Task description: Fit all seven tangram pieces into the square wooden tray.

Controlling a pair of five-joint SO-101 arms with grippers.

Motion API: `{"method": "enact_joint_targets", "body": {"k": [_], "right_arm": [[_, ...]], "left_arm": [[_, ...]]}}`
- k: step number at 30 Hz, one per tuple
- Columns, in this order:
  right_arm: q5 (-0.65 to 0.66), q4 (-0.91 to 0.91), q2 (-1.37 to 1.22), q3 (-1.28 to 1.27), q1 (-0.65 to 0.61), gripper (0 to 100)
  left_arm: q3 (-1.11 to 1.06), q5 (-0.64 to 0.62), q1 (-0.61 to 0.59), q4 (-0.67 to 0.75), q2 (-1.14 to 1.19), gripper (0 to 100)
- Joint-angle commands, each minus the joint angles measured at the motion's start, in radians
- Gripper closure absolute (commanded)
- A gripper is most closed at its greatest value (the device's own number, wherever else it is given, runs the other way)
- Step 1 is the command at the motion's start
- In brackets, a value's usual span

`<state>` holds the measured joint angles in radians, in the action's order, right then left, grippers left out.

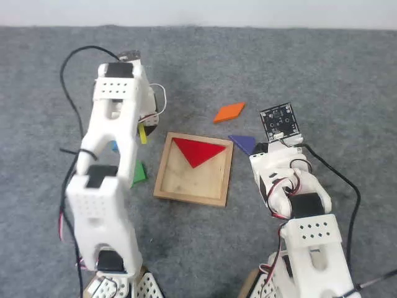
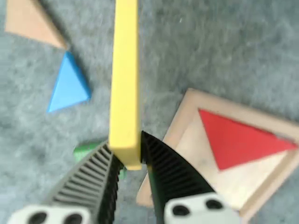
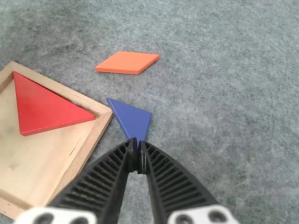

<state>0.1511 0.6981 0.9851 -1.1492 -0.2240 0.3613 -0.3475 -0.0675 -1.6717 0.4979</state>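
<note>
1. The square wooden tray [image 1: 189, 197] lies flat on the grey carpet [image 1: 310, 74] between the two arms; a red triangle [image 1: 198, 151] lies inside it, long edge along the far rim and point toward the tray's middle; the rest of its floor shows bare wood.
2. The left gripper [image 2: 127, 149] is clamped on a yellow piece [image 2: 124, 79]; the piece is held on edge, gripped at one end, and the rest sticks out well past the fingertips; it hangs over the carpet just beside the tray's left rim.
3. On the carpet to the left of the tray lie a light blue triangle [image 2: 69, 86], a tan triangle [image 2: 30, 21] and a green piece [image 1: 139, 172]; the green piece is near the tray's left side and partly hidden behind the left arm.
4. The right gripper [image 3: 139, 149] has its jaws pressed together with nothing between them; its tips sit at the near corner of a dark blue triangle [image 3: 132, 119]; whether they touch it cannot be told; that triangle lies flat just beside the tray's far right corner.
5. An orange parallelogram [image 3: 127, 62] lies flat on the carpet beyond the dark blue triangle, apart from the tray.
</note>
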Motion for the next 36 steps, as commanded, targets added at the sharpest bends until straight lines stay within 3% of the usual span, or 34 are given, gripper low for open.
{"method": "enact_joint_targets", "body": {"k": [1, 4, 9, 15, 21, 25, 29, 36], "right_arm": [[0.018, -0.025, 0.019, 0.009, -0.007, 99.2], [0.02, -0.053, 0.018, -0.008, -0.004, 99.2], [0.02, -0.061, 0.018, -0.011, -0.002, 99.2], [0.02, -0.058, 0.022, -0.011, -0.001, 99.2], [0.02, -0.058, 0.019, -0.011, -0.001, 99.2], [0.02, -0.058, 0.019, -0.011, -0.001, 99.2], [0.02, -0.059, 0.019, -0.011, -0.001, 99.2], [0.02, -0.059, 0.019, -0.012, -0.004, 99.2]], "left_arm": [[-0.142, 0.052, -0.002, 0.066, -0.265, 99], [-0.338, 0.126, 0.006, 0.163, -0.46, 99], [-0.599, 0.394, 0.115, 0.224, -0.692, 99], [-0.777, 0.37, 0.264, 0.183, -0.724, 99], [-0.9, 0.273, 0.256, 0.379, -0.647, 99], [-0.895, 0.215, 0.256, 0.396, -0.597, 99], [-0.901, 0.069, 0.247, 0.396, -0.551, 99], [-0.895, 0.06, 0.21, 0.476, -0.477, 99]]}}
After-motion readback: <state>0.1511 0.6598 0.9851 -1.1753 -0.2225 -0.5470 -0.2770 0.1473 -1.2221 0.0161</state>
